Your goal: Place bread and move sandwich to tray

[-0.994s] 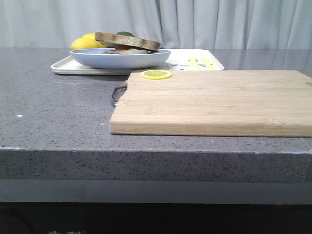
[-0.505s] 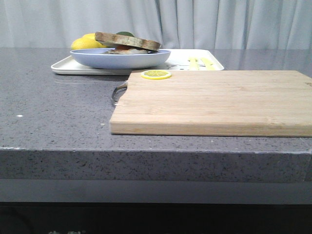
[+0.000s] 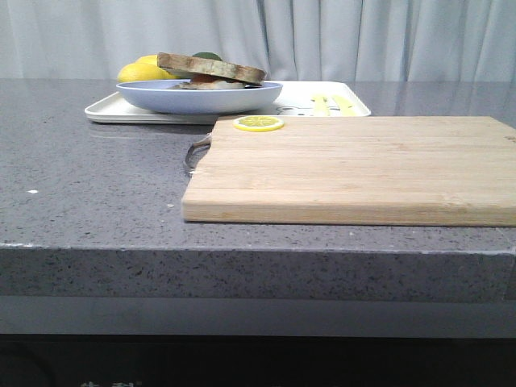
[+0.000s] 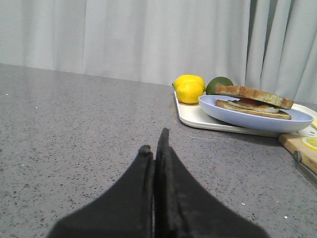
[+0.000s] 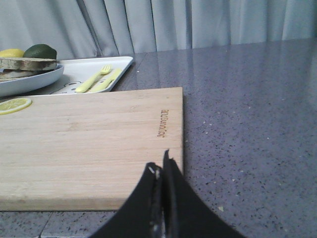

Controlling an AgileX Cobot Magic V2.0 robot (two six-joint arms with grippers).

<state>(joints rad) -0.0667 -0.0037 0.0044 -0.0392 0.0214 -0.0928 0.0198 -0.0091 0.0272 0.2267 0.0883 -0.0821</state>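
The bread (image 3: 211,68) lies as the top slice on the sandwich (image 4: 252,103), which sits on the pale-blue plate (image 3: 200,97). The plate stands on the white tray (image 3: 318,103) at the back left of the counter. The tray also shows in the left wrist view (image 4: 198,118) and the right wrist view (image 5: 84,74). My left gripper (image 4: 154,143) is shut and empty, low over bare counter, well short of the tray. My right gripper (image 5: 159,166) is shut and empty over the near right corner of the wooden cutting board (image 5: 89,139). Neither gripper shows in the front view.
The cutting board (image 3: 355,168) lies in front of the tray with a lemon slice (image 3: 258,123) at its far left corner. Two yellow lemons (image 4: 189,88) and a green avocado (image 4: 219,85) sit at the tray's far end. A yellow fork and knife (image 5: 98,79) lie on the tray.
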